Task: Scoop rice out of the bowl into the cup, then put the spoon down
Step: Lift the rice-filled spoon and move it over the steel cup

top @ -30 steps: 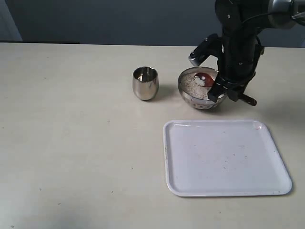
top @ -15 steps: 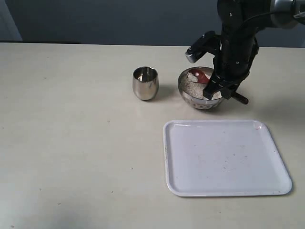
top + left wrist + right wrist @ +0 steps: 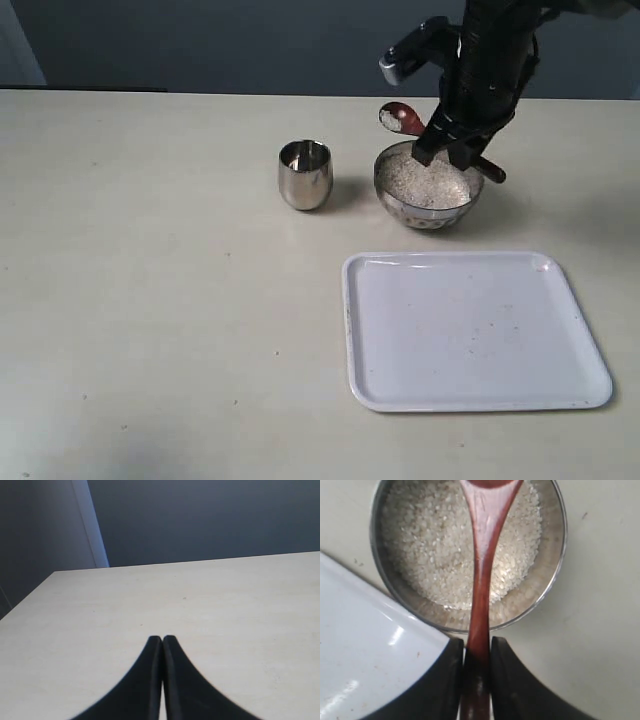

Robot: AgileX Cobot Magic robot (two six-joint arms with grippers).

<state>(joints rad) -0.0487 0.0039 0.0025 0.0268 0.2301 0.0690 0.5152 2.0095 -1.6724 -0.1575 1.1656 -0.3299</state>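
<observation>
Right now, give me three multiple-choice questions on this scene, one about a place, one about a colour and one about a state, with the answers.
1. In the exterior view the cup stands: A) left of the bowl; B) right of it; C) inside it.
2. The tray is: A) black; B) white; C) red.
3. The spoon is: A) lying on the tray; B) resting in the cup; C) held up above the bowl.
Answers: 1 A, the cup sits left of the bowl. 2 B, its surface is plain white. 3 C, the right gripper is shut on its handle, clear above the rice.

The cup (image 3: pixel 305 173) stands left of the bowl (image 3: pixel 425 213) of rice (image 3: pixel 425 180), spoon (image 3: pixel 400 118) above it, tray (image 3: pixel 470 330) before it.
</observation>
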